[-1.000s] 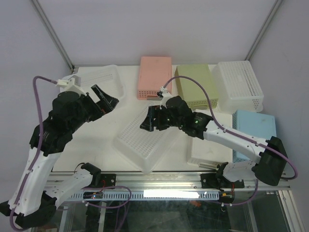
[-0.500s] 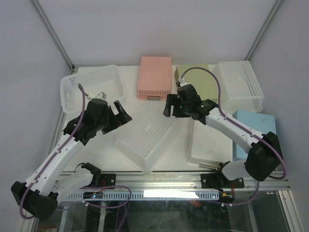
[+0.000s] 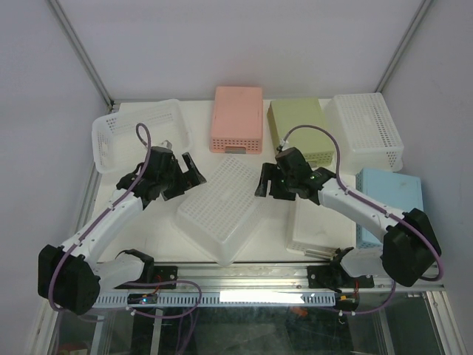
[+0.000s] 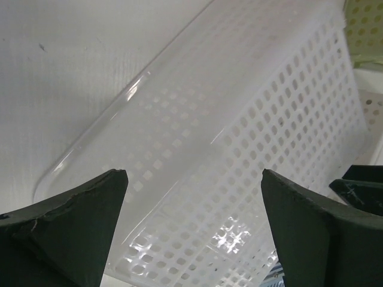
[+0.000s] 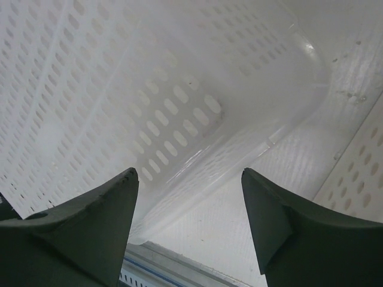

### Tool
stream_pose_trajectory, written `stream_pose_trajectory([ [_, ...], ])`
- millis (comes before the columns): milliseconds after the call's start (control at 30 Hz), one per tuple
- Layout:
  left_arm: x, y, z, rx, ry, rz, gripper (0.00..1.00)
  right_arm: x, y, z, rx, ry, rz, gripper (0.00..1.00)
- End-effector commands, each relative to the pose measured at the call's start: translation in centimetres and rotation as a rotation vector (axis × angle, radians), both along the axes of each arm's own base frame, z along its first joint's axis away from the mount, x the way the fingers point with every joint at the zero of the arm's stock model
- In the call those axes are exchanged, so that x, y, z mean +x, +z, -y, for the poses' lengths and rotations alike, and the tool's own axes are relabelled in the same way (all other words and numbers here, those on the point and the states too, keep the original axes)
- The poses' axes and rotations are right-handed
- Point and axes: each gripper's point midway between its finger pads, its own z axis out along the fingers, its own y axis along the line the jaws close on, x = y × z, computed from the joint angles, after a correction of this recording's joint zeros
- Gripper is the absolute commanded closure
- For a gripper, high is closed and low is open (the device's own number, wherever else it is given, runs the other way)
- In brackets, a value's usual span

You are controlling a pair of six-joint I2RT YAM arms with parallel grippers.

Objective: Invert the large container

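Bare table (image 3: 159, 223) lies open along the container's (image 3: 222, 208) left side. The pink bin (image 3: 237, 118) stands near its far end, and a white tray (image 3: 314, 228) sits just beside its right.

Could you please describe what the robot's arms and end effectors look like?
The left arm and right arm have white links with bulky black joint housings. A purple cable loops along each one. The left end effector and right end effector are matte black, each with two broad wedge-shaped fingers. The left one's finger edge looks slightly chipped.
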Motion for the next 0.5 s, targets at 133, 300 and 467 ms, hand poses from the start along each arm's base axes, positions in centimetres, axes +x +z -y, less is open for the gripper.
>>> stream_pose_trajectory([
  [133,-1.7,-0.9,3.5,-0.158,-0.205,-0.003,0.01,2.3,1.3,-1.8,0.078,-0.012,0.059,0.30],
  [300,-3.8,-0.5,5.2,-0.277,-0.295,-0.022,0.01,4.5,1.2,-1.3,0.072,-0.028,0.082,0.31],
  [467,-5.5,0.4,6.5,-0.396,-0.355,-0.020,0.01,6.7,2.0,-2.3,0.101,0.007,0.122,0.32],
])
